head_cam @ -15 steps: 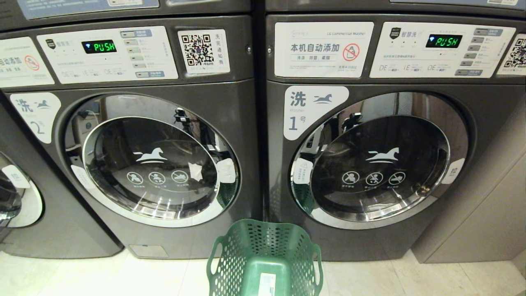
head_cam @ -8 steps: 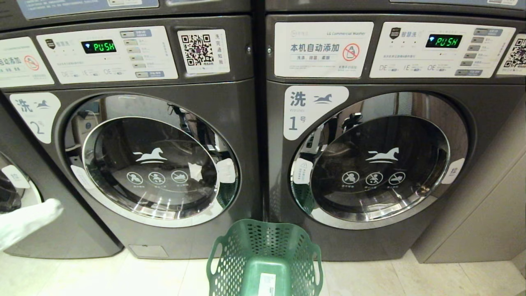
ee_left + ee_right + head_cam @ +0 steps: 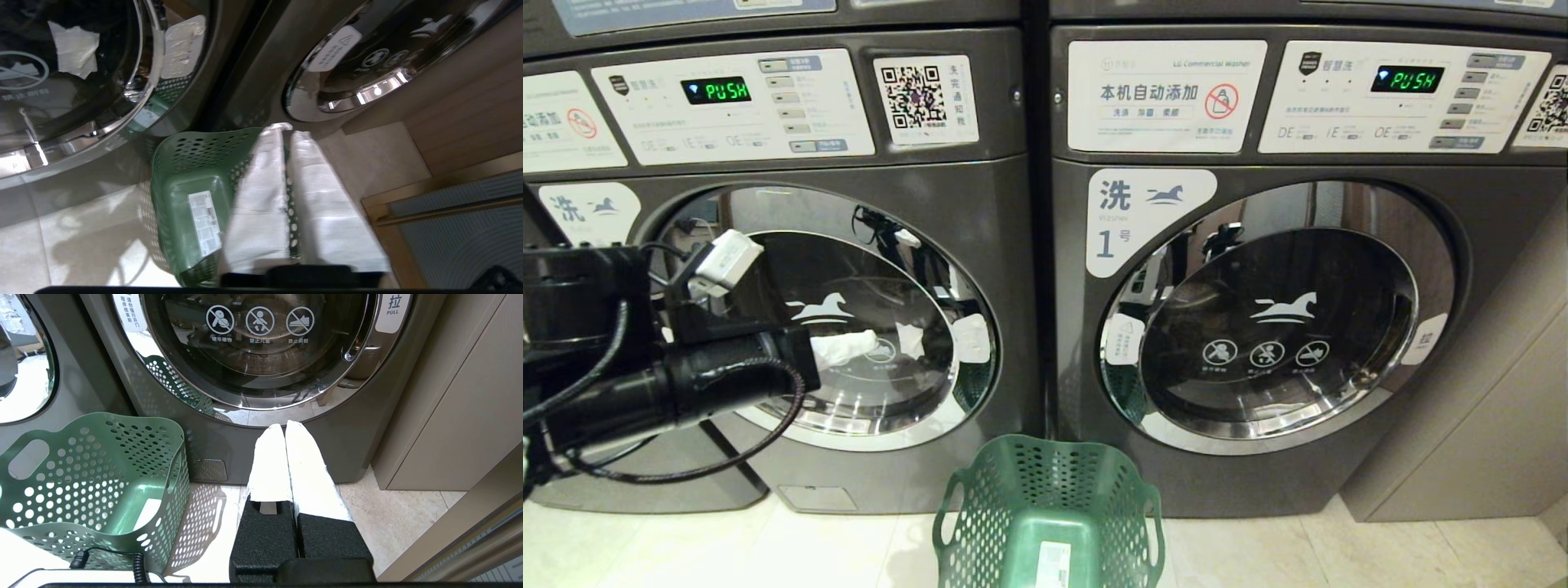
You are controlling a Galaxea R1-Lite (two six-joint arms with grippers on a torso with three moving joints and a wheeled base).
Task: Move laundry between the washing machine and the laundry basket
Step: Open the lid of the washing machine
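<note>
Green plastic laundry basket [image 3: 1049, 514] sits empty below the left gripper [image 3: 866, 343], whose white-covered fingers [image 3: 261, 192] are nearly closed, gripping nothing.

Left arm [image 3: 670, 384] risen into head view from lower left; absent a second ago, only white tip showing half a second ago. Left gripper [image 3: 849, 347] now level before left washer door [image 3: 882, 269]. Whole scene shifted slightly.

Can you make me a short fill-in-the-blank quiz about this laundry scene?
1. The laundry basket on the floor is ____ in color.
2. Both washer displays read ____.
3. The right-hand washer carries the number ____.
4. The left tool is in front of the ____ washer's door.

Missing words: green; PUSH; 1; left
</note>
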